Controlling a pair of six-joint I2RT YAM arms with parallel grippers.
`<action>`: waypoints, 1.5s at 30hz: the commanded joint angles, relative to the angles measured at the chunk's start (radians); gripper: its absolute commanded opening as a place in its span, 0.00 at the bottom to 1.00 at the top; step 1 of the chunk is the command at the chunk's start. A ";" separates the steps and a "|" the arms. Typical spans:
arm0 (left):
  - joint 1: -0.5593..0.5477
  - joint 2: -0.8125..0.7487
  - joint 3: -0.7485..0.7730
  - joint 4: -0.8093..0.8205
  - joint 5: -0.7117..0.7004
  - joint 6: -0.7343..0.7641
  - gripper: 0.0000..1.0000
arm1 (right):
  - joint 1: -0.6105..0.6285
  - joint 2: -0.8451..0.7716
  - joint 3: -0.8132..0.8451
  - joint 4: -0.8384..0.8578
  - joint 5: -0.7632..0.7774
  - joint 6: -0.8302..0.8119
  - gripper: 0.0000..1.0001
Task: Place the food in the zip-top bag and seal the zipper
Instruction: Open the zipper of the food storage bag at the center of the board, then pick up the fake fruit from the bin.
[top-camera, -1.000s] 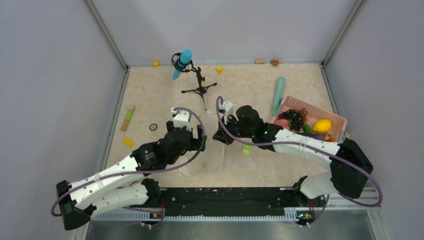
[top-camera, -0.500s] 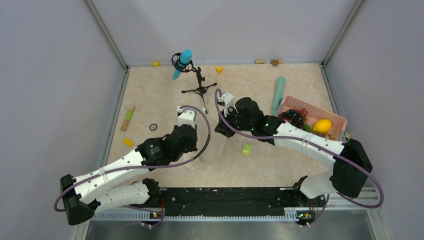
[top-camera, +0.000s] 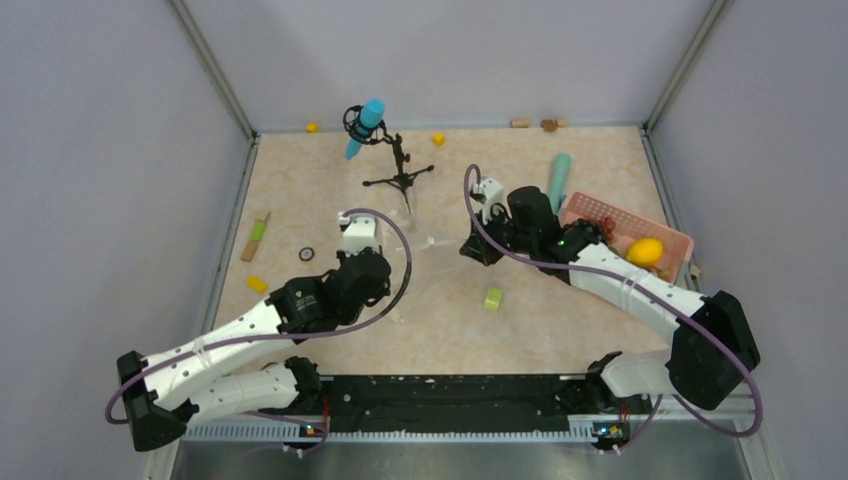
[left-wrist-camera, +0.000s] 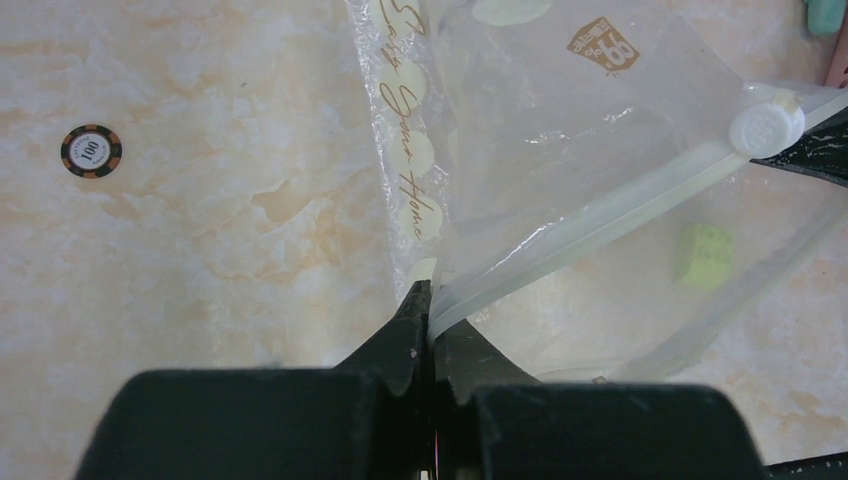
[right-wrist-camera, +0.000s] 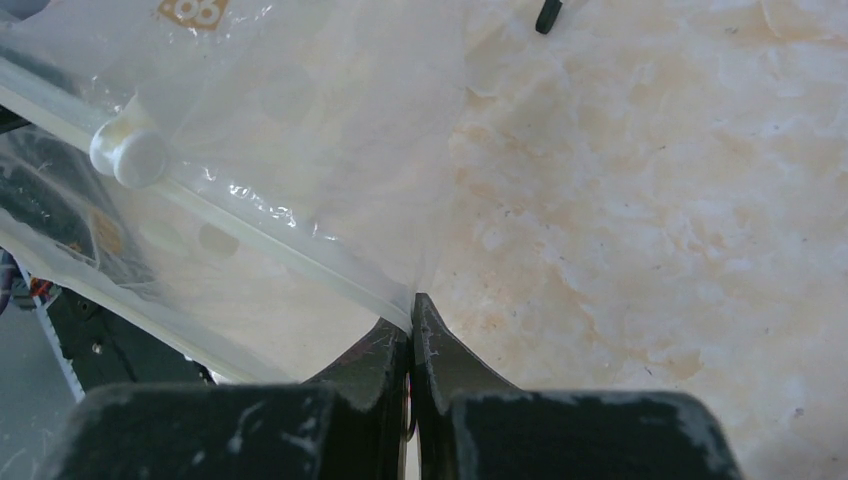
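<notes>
Left tool (left-wrist-camera: 430, 312): jaws clamped on the bag (left-wrist-camera: 560, 130) at one end of the zipper (left-wrist-camera: 600, 215). Right tool (right-wrist-camera: 411, 318): jaws clamped on the bag at the opposite zipper end. The bag spans between both tools over the bench (top-camera: 300, 190) centre. The lemon (top-camera: 645, 250) lies in the basket (top-camera: 600, 210), at 3 o'clock from the bag.

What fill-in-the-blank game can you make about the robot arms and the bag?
The left gripper and the right gripper both pinch the zipper of the bag, so both are ____.
The yellow lemon lies in the ____ basket.
The round chip shows the number ____.
Missing words: shut; pink; 100.
</notes>
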 joint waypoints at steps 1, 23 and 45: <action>0.009 -0.036 -0.037 0.019 -0.079 -0.031 0.00 | 0.012 0.043 0.003 0.027 -0.021 -0.057 0.00; 0.008 -0.129 -0.203 0.227 -0.003 -0.061 0.00 | -0.021 -0.354 -0.110 -0.189 0.714 0.331 0.99; 0.008 -0.117 -0.192 0.197 -0.031 -0.073 0.00 | 0.068 -0.394 -0.144 0.065 0.327 0.322 0.99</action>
